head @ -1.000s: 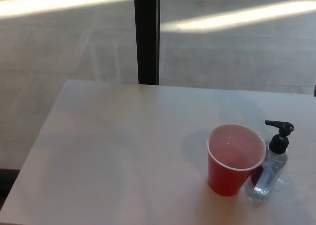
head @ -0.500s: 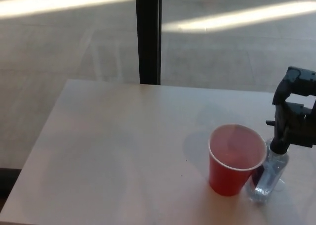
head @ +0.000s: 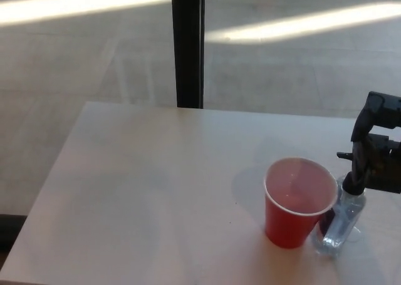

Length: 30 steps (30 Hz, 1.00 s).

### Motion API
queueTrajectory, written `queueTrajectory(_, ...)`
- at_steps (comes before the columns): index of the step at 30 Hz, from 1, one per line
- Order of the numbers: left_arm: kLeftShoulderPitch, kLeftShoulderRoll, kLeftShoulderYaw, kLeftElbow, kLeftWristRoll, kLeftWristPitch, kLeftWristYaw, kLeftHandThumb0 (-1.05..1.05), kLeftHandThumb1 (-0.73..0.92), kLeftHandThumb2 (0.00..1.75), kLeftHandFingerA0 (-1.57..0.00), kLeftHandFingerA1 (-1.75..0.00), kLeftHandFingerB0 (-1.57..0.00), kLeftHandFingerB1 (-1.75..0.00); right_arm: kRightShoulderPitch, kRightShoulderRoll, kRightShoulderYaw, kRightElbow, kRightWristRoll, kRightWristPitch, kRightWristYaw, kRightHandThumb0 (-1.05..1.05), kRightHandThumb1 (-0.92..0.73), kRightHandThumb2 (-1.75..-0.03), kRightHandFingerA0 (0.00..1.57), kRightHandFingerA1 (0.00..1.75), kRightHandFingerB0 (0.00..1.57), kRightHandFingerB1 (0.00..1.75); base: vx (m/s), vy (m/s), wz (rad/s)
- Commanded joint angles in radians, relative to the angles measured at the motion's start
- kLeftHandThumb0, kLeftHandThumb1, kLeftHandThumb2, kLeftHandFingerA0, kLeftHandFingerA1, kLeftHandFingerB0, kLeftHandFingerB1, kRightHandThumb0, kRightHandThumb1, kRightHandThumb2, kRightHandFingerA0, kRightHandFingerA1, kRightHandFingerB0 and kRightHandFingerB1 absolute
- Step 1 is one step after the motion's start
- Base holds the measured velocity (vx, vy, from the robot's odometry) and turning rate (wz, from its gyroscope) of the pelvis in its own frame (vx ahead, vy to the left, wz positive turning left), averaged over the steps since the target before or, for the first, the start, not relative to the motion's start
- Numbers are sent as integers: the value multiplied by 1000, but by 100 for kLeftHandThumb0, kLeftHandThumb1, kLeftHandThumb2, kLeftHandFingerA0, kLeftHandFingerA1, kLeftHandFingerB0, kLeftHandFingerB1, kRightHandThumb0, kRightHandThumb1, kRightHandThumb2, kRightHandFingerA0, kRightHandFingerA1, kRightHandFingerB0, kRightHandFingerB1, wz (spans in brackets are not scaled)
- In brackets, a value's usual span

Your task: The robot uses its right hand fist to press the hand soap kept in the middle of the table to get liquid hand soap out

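I am looking down at a pale table (head: pixel 156 191) with the hand soap bottle (head: pixel 341 219) standing near its right edge, toward the front, rather than at the centre. The bottle is small and clear, with a see-through body that is letting the table show through, and a dark label patch low on its left side. On top it is wearing a black pump collar with a black spout pointing to picture left; part of the pump head is lying behind my right robot hand (head: pixel 378 148), so I cannot make out its full shape. The bottle is standing upright, or very nearly so.

Just beside it on the left, touching or almost touching, a red cup (head: pixel 298 200) is sitting upright with its mouth open; the inside looks pale pink and I cannot tell whether anything is in it.

My right robot hand is coming in from the right edge, black and blocky, sitting over the pump. Whether it is pressing on the pump or only overlapping it from this angle I cannot tell, and I cannot tell if it is clenched or released. My left robot hand is not showing.

Behind the table, a dark vertical post (head: pixel 187 45) is standing against a grey floor (head: pixel 75 53) streaked with bright light.
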Motion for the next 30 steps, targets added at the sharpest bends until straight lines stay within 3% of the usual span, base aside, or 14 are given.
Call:
queueTrajectory(1, 17, 10, -6, -19, -6, 6, -4, -48, 90, 131, -46, -94, -25, -79, 48, 7, 27, 31, -40, 9, 7, -15, -52, -125, 95, 175, 75, 164, 0, 0, 0)
queueTrajectory(11, 11, 14, -2, -4, -15, 4, -4, -48, 90, 129, -44, -93, -22, -76, 68, -3, 68, 63, -63, -3, 23, -17, -50, -125, 101, 175, 80, 161, 0, 0, 0)
queueTrajectory(12, 11, 14, -3, -6, -14, 5, -1, -48, 91, 127, -49, -99, -29, -84, 72, -10, 67, 69, -62, 4, 25, -16, -50, -126, 97, 175, 75, 165, 0, 0, 0)
queueTrajectory(19, 15, 13, -11, -18, -12, -4, -12, -50, 88, 132, -44, -93, -26, -79, 91, -68, 35, 90, -44, 83, 30, -17, -52, -126, 93, 175, 71, 166, 0, 0, 0)
queueTrajectory(22, 5, 9, -1, -18, -22, 12, 9, -50, 92, 126, -48, -101, -31, -88, 107, -79, 21, 111, -33, 69, 51, -16, -56, -123, 95, 175, 74, 160, 0, 0, 0)
queueTrajectory(24, 0, 15, -1, -16, -24, 8, -6, -50, 91, 130, -45, -97, -27, -84, 105, -82, 22, 115, -29, 81, 52, -18, -60, -114, 93, 175, 73, 160, 0, 0, 0)
queueTrajectory(27, -1, 18, -10, -18, -17, 13, -2, -51, 90, 130, -46, -96, -26, -81, 103, -83, 37, 108, -31, 111, 42, -18, -54, -123, 95, 175, 74, 158, 0, 0, 0)
queueTrajectory(28, -2, 18, -8, -19, -20, 14, -1, -51, 92, 126, -49, -102, -36, -96, 104, -81, 44, 110, -28, 110, 48, -17, -52, -125, 93, 175, 71, 161, 0, 0, 0)
queueTrajectory(30, -7, 21, -11, -15, -17, 17, 3, -49, 91, 127, -46, -96, -27, -83, 107, -77, 57, 111, -24, 115, 52, -17, -54, -122, 94, 175, 71, 160, 0, 0, 0)
